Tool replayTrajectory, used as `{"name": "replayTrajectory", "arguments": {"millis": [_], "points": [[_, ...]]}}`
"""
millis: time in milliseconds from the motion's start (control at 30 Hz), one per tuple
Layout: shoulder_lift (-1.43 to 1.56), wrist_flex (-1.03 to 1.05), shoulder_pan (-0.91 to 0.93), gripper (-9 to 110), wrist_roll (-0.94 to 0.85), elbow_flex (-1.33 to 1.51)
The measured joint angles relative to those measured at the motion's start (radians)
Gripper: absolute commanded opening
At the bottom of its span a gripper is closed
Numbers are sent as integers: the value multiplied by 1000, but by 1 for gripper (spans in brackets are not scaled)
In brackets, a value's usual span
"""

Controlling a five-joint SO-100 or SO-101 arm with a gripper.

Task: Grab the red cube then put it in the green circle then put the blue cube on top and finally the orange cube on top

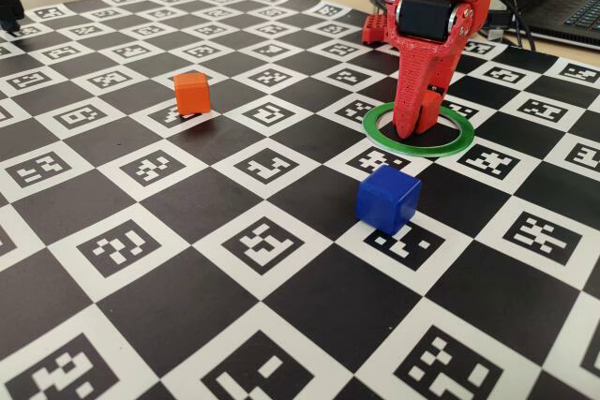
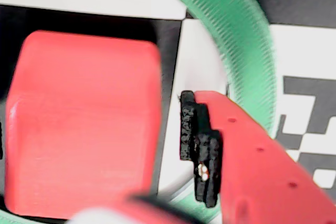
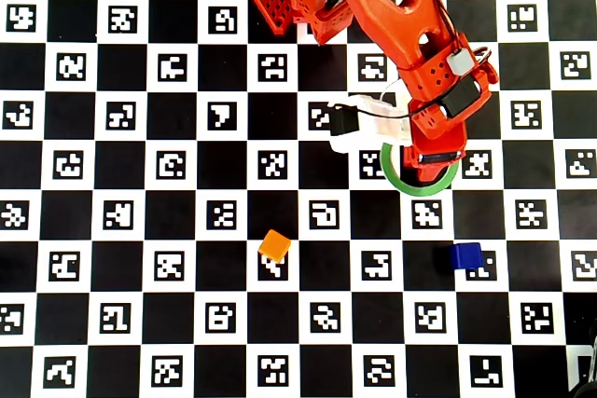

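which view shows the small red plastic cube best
The wrist view: the small red plastic cube fills the frame inside the thin green ring. The fixed view shows only a sliver behind the gripper; the overhead view hides it.

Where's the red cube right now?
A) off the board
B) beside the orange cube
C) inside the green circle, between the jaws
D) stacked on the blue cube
C: the wrist view shows the red cube within the green circle, a gap left to the black pad of one finger; the fixed view has the gripper down inside that ring, with the blue cube and orange cube apart from it.
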Motion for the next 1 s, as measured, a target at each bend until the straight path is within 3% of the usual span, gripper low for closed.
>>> {"name": "replayTrajectory", "arguments": {"millis": [567, 1000], "points": [[0, 95, 0, 30, 0, -46], [0, 357, 0, 30, -28, -362]]}}
